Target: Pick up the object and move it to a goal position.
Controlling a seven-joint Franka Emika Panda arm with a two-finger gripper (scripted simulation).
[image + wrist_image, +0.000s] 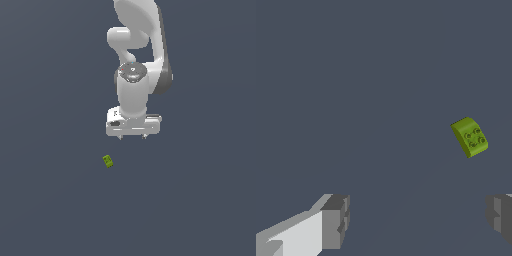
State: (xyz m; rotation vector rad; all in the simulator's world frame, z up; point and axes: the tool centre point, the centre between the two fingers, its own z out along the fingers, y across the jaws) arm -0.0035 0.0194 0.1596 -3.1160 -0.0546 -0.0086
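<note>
While hand [132, 136] hangs spread, empty, yellow-green block [107, 161] shows studded face, lying well apart.

You're looking at flat, even simulator lighting: the dark slate ground [50, 210] shows no glare and almost no shadow. The white arm [134, 95] is shaded softly, brighter on the exterior view's left, greyer on its right. Both renders are low in detail; the green block [470, 137] is a small, soft-edged smear in the exterior view but crisp, studs showing, in the wrist view
</note>
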